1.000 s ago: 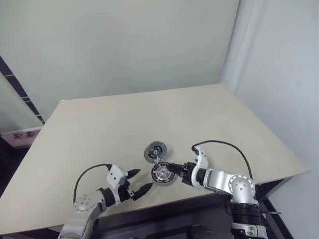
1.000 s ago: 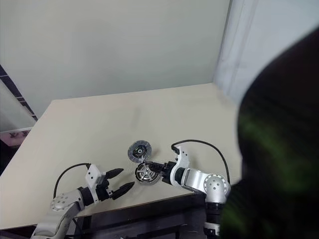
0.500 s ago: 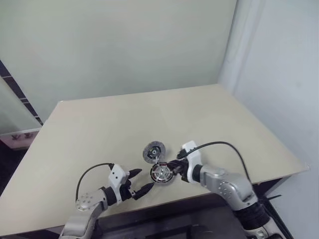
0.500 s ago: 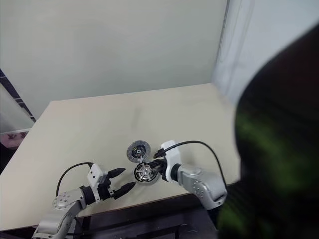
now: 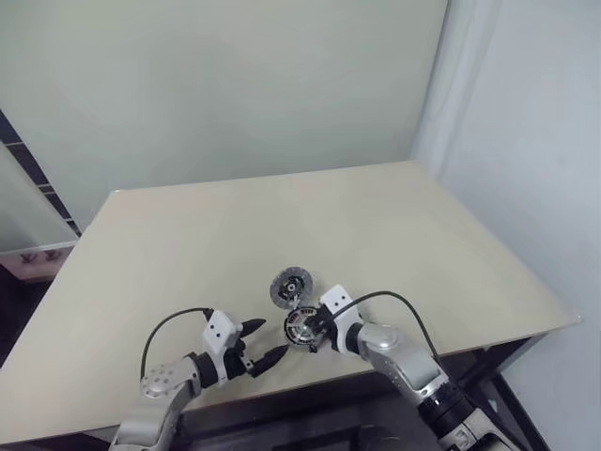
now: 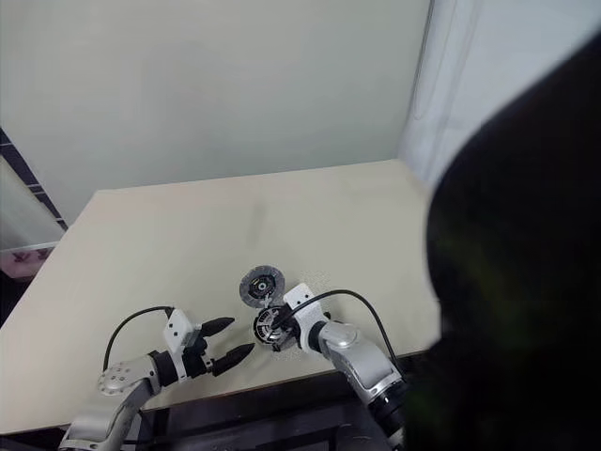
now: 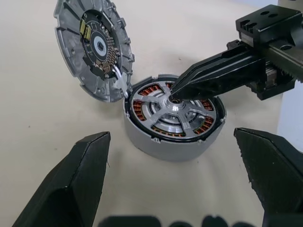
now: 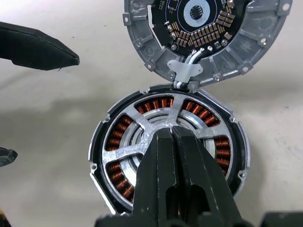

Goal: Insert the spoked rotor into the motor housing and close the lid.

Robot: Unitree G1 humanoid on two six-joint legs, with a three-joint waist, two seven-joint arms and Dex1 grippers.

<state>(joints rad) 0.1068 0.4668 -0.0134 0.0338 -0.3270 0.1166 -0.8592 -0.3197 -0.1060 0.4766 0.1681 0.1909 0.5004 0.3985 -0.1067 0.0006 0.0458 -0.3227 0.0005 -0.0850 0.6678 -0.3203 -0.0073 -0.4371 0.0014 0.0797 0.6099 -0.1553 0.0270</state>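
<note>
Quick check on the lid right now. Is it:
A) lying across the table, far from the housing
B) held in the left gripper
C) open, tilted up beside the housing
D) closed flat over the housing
C: the lid stands open at the rim of the motor housing, whose copper windings and the spoked rotor are exposed.

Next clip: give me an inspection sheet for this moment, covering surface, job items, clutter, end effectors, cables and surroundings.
Surface: beige table, bare apart from the job's things.
Job items: spoked rotor sits inside the motor housing, copper windings showing between its spokes. The lid stands open, tilted up at the housing's rim, joined there by a small tab.
Clutter: nothing seen.
End effectors: right end effector shut, its tips at the rotor's hub; left end effector open, beside the housing and apart from it.
Cables: a black cable loops over the left wrist, another over the right.
Surroundings: pale wall behind the table.
</note>
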